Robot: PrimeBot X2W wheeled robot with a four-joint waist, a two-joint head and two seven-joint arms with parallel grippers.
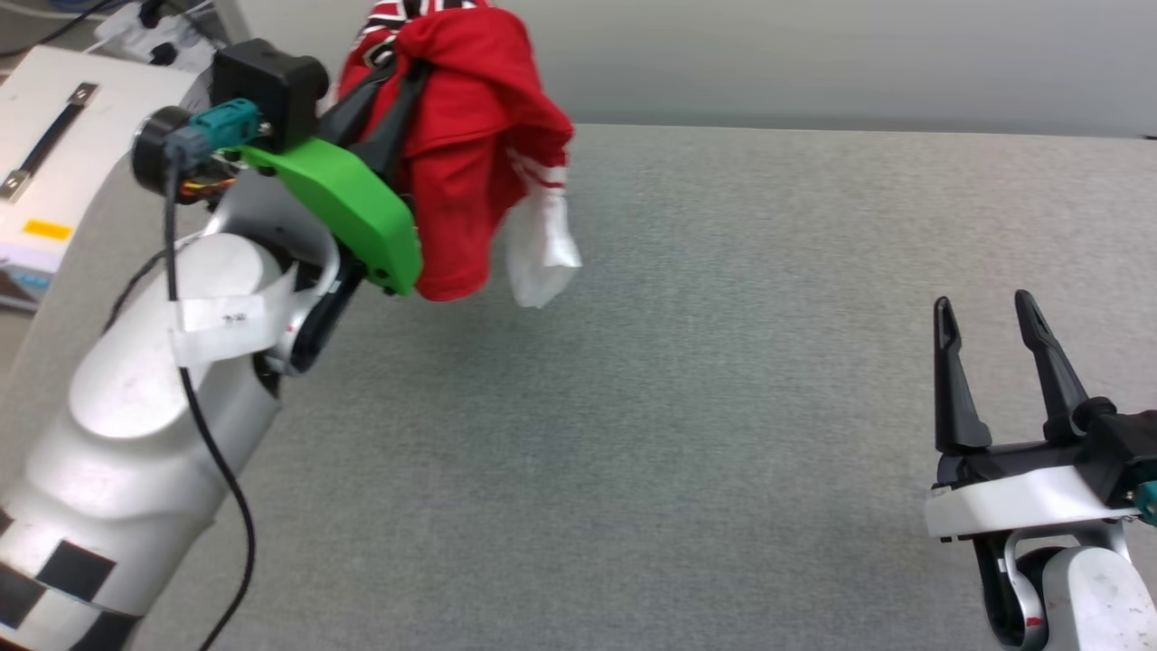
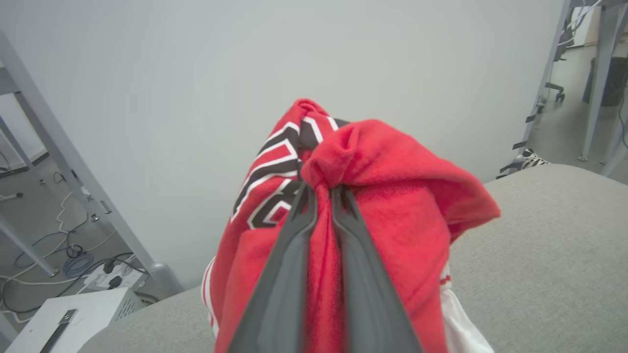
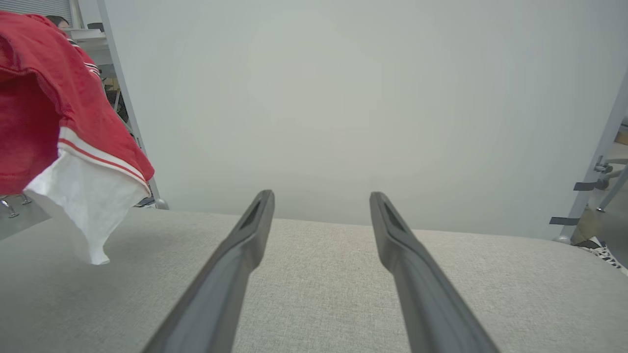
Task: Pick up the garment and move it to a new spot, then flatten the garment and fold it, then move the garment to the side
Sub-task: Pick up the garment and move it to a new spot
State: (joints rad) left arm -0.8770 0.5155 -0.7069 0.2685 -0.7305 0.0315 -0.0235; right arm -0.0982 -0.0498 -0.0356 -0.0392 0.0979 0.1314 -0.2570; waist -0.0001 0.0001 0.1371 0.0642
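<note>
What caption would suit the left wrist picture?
Bunched red jersey pinched between the left fingers, lifted above the grey table.

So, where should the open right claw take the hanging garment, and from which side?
Probably the white sleeve, a loose flap of the garment, approached from the robot's right: the left claw pinches the bunched top, and the sleeve dangles on the side facing the right claw.

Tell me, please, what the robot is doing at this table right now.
The robot's left tool is shut on a bunched red jersey, holding it in the air above the grey table, with a white sleeve dangling below. The right tool is open and holds nothing, well above the table's near right side. The jersey has not yet been laid down or flattened.
</note>
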